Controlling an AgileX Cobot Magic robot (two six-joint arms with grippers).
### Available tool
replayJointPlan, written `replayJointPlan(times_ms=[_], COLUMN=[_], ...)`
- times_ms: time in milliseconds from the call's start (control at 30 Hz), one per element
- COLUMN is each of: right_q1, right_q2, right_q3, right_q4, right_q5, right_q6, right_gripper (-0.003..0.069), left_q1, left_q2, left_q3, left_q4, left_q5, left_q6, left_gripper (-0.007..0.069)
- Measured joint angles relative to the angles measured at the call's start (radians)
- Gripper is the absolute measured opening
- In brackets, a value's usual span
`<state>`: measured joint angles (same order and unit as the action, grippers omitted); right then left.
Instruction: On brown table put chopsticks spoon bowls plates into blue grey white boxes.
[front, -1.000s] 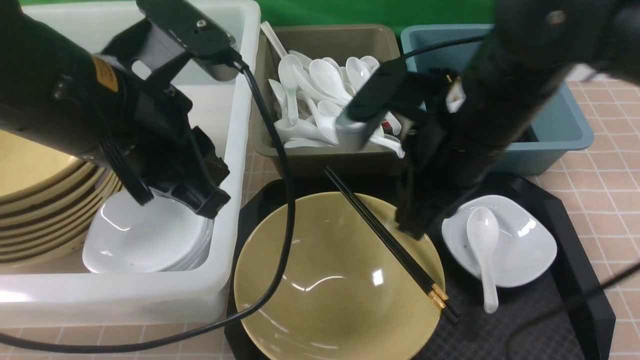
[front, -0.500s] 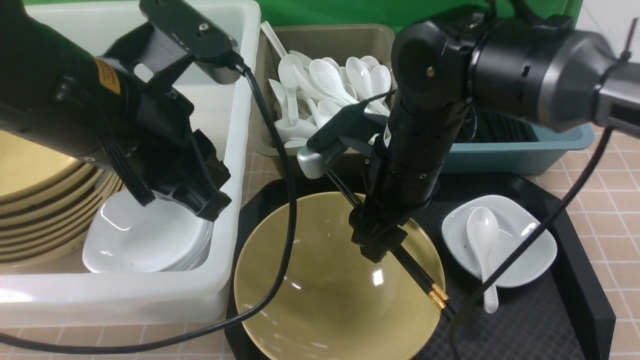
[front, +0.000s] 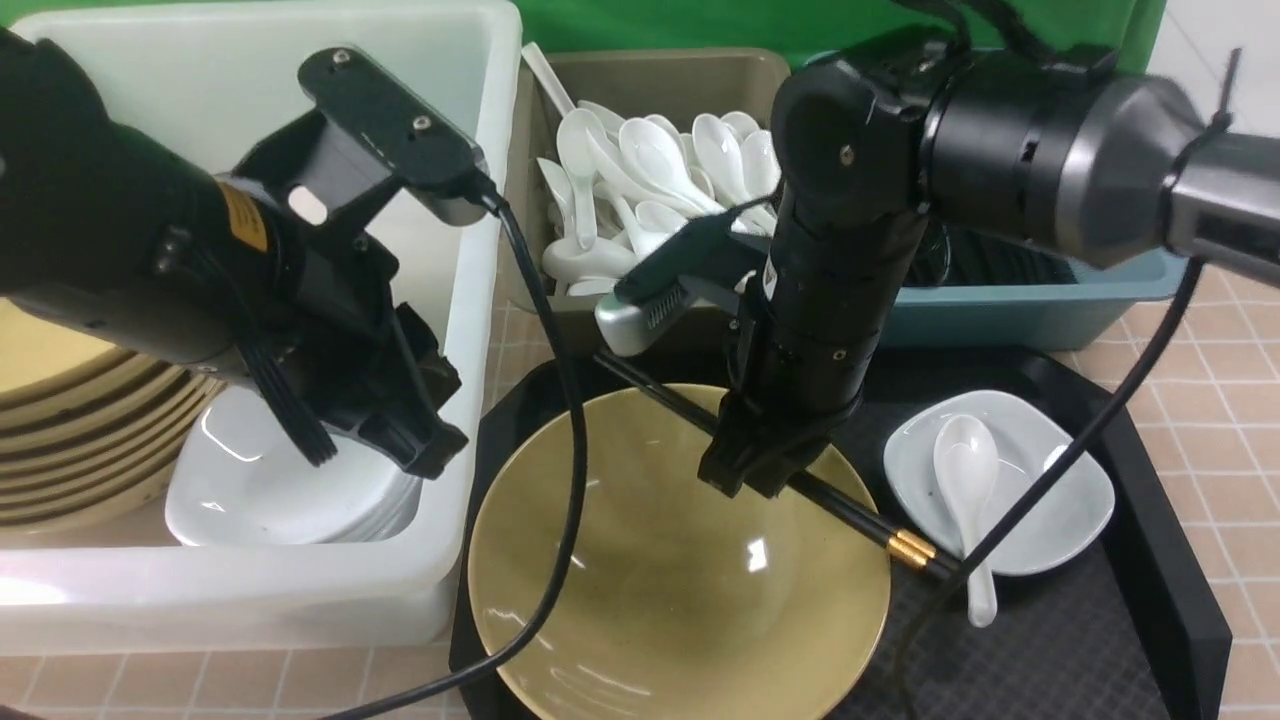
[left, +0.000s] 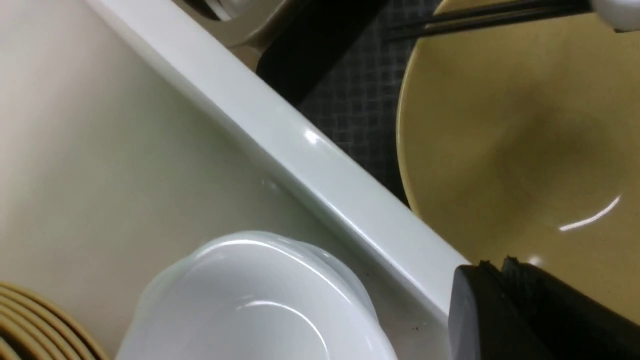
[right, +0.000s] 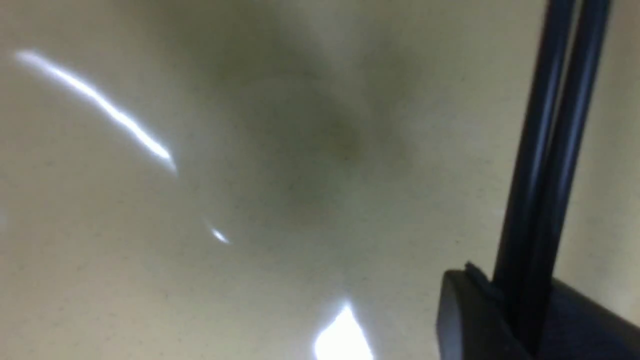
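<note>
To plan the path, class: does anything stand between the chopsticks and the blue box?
Nothing visible does. The right gripper holds the chopsticks over the yellow bowl; the blue box stands just beyond.

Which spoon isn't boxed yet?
The lone spoon lying in the white plate on the black tray; the other spoons are piled in the grey box.
</note>
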<state>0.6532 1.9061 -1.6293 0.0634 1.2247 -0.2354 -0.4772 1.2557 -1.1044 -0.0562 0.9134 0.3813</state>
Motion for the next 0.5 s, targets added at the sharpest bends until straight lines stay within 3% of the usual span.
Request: replayJointPlan(times_ms=[133,267,500], right_q1=[0.0,-0.027,-0.214], right_q2=[-0.038,-0.047,-0.032], right_q3=[-0.052,-0.148,-0.247], right_q4=[-0.035,-0.136,-0.203], right_q5=[0.002,0.005,-0.204], right_q6=[0.0,0.001,0.055], right_gripper=[0.0152,0.0152,0.0152], left_q1=[0.0,0.0,-0.001], left_q2=[0.0,0.021,0.206], left_q3=[0.002,0.001,-0.115], left_q4=[-0.017,-0.129,-0.3], left_q5=[-0.071,-0.258,-0.513], left_q6=[0.0,-0.003,0.029], left_gripper=[0.0001,0.0001,0.0001])
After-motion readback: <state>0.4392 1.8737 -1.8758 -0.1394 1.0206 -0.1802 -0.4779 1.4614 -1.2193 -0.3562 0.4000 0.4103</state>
